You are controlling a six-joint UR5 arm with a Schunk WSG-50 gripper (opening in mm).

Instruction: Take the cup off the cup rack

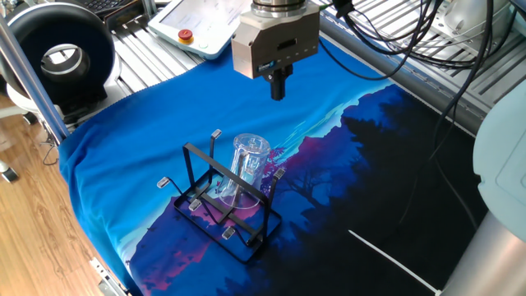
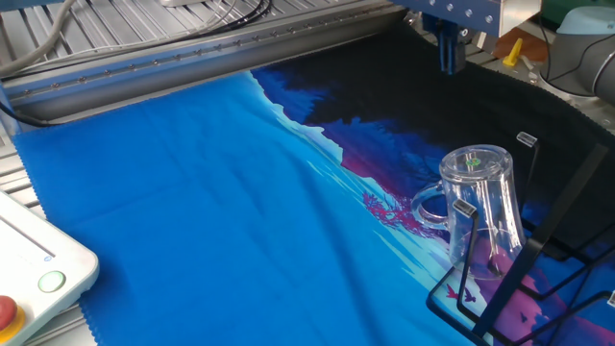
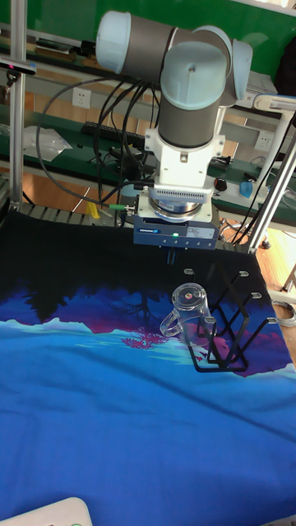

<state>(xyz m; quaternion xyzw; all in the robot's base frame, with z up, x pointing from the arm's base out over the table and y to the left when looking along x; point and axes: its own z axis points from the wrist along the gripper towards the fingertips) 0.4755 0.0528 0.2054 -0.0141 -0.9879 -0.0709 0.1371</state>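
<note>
Hung high over the cloth, the gripper [image 1: 280, 86], fingers pressed together with no gap visible between them and nothing held. Stood well apart from the cup [image 1: 245, 168], back toward the aluminium frame side of the table, and clearly above it. In the other fixed view, showed the lower part of the gripper body and the dark fingers dipping in at the top edge, again far behind the mug.

Sat upside down on the cup rack [image 1: 223, 203], the clear glass mug, thick base uppermost, slipped over one of the angled pegs and leaning with it. Pointed its handle [image 2: 429, 210] away from the wire frame, out over the blue-and-purple printed cloth [image 2: 192, 192]. Rested flat on that cloth, the rack's rectangular base, with several silver-capped pegs free around the mug.

Judged as the approach stage: no contact yet, mug untouched. Called for next: opening the fingers, travelling across and down to the mug, closing on its wall or base, then drawing it up along the slant of the peg rather than straight up, lest the light rack be dragged or tipped.
</note>
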